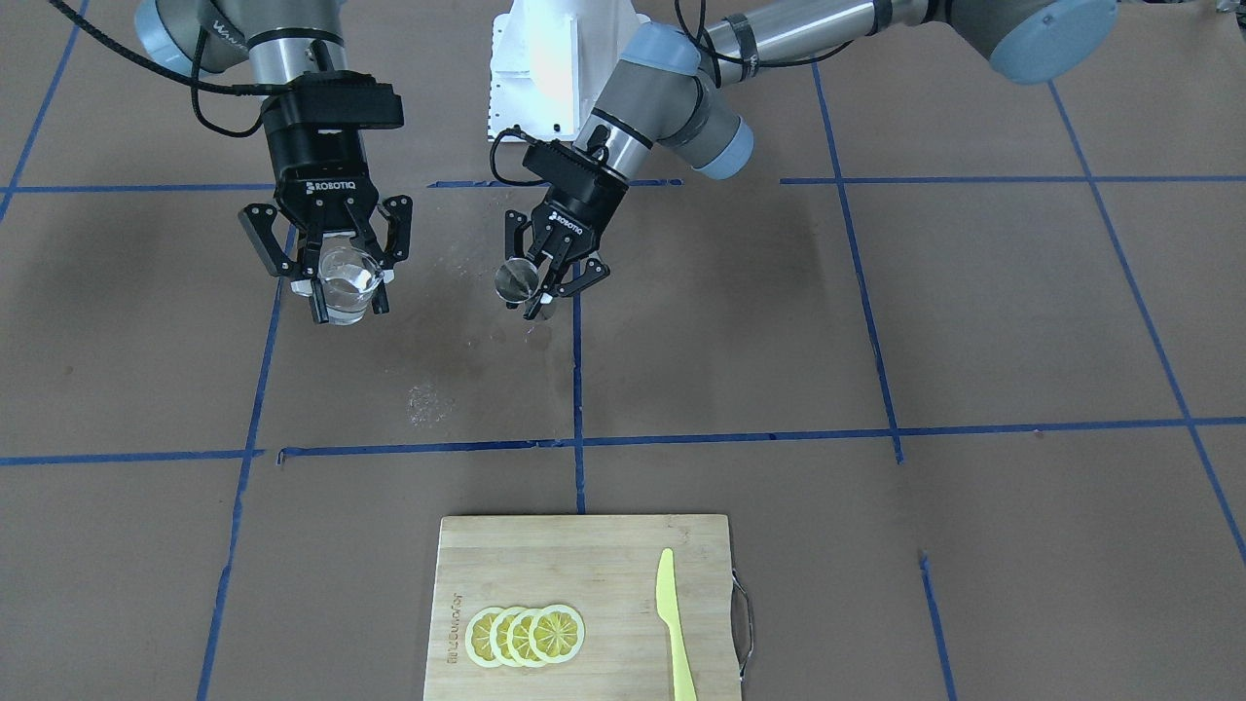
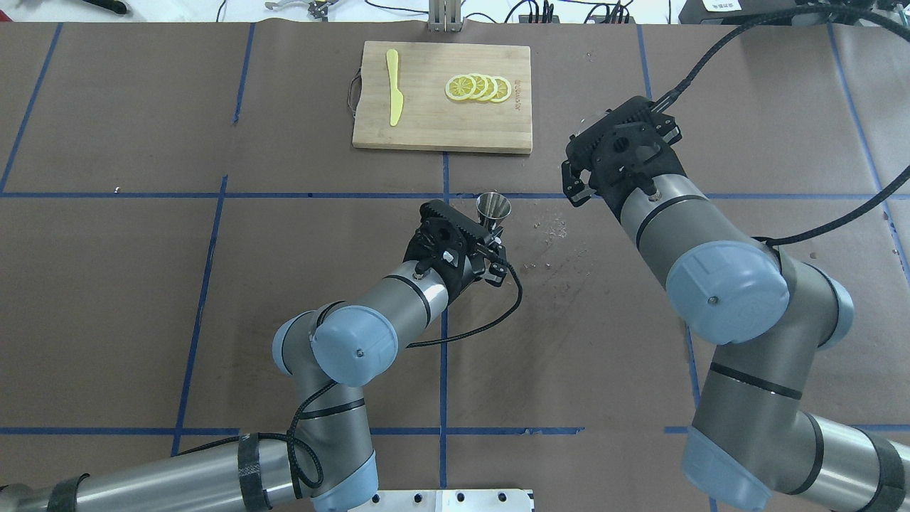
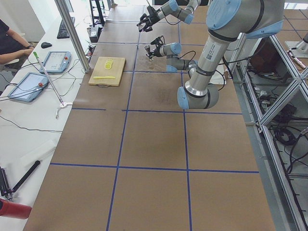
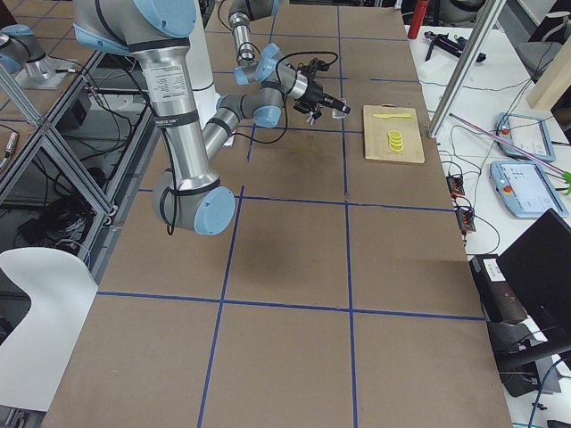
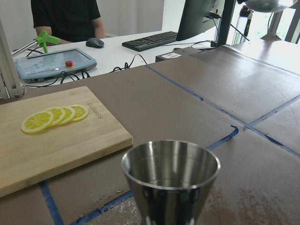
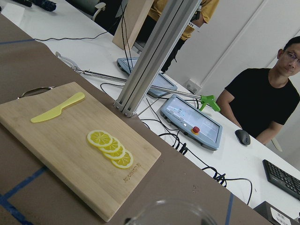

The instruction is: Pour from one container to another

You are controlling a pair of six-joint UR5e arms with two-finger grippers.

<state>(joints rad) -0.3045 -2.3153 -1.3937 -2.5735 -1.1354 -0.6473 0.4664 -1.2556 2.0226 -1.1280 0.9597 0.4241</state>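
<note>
The right fingers [image 1: 316, 300] grip the clear glass cup [image 1: 348, 282] between them, held above the tabletop [image 1: 876, 341]. In the front-facing view, at the cup's 3 o'clock and apart from it, the left fingers [image 1: 589, 276] close on the steel jigger [image 1: 516, 279], its upper cone protruding.

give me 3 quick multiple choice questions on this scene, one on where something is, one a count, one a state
1. The lemon slices lie:
A on the cutting board
B on a plate
C in a bowl

2. How many lemon slices are there?
A two
B four
C six

3. The left gripper is:
A open and empty
B shut on the steel jigger
C shut on a spoon

Answers:
1 A, they overlap in a row on the board.
2 B, four round rims show.
3 B, the jigger sits clamped in it.
</note>
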